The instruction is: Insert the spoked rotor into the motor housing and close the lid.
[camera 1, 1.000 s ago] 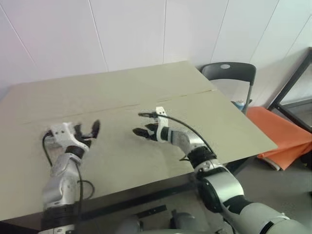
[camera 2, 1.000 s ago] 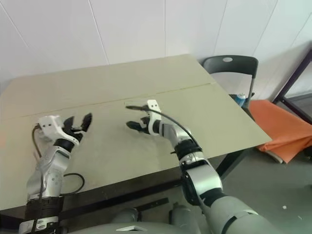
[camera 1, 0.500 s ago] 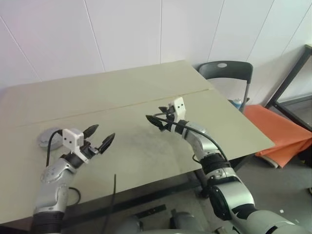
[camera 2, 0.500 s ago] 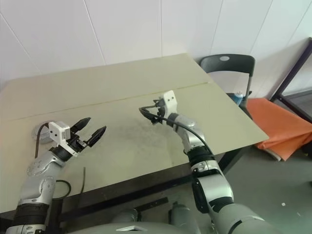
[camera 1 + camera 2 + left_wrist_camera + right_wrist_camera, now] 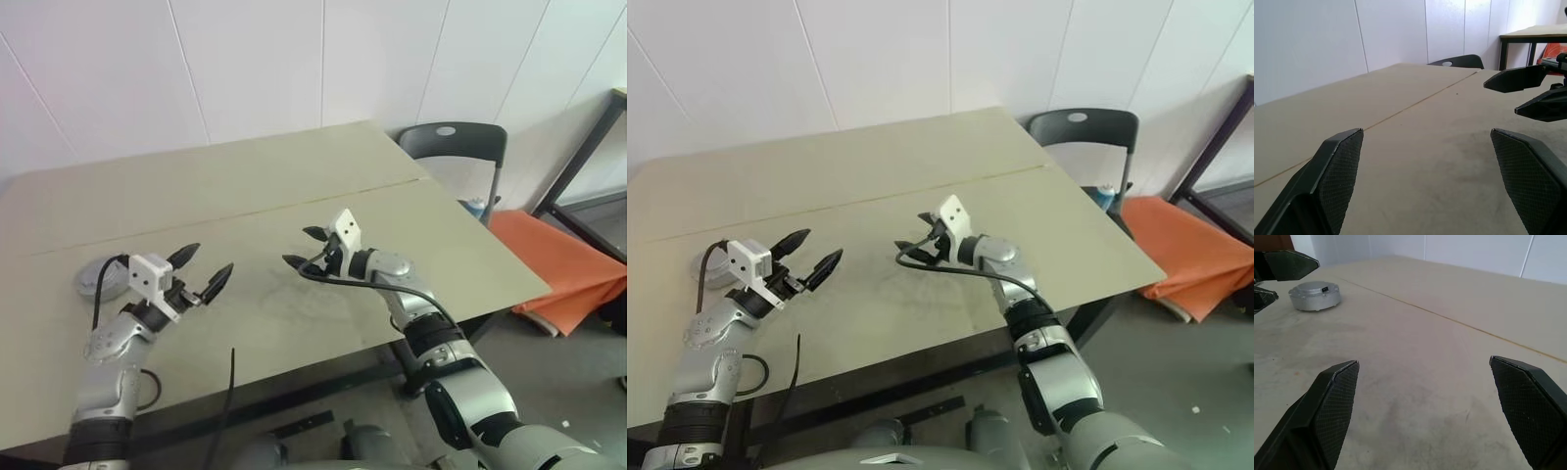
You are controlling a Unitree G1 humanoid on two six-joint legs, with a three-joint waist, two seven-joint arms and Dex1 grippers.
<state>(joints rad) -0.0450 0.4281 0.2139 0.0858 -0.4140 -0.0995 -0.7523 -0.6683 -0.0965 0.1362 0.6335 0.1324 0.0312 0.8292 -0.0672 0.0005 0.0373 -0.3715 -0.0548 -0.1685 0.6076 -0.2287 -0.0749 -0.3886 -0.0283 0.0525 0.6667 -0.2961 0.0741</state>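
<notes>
Both the left gripper [image 5: 199,278] and right gripper [image 5: 306,249] hover wide open and empty. The silvery closed motor housing [image 5: 1315,295] sits just behind the left gripper on the table [image 5: 294,186]; judge the assembly finished, so withdraw clear.

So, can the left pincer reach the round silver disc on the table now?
Probably yes: the left pincer is open, the silver disc lies close beside that arm, and nothing stands between.

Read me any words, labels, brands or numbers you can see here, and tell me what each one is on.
No readable text.
The closed motor housing on the table has a small dark mark on its lid, too small to read.
Both open grippers, left and right, show no markings.
</notes>
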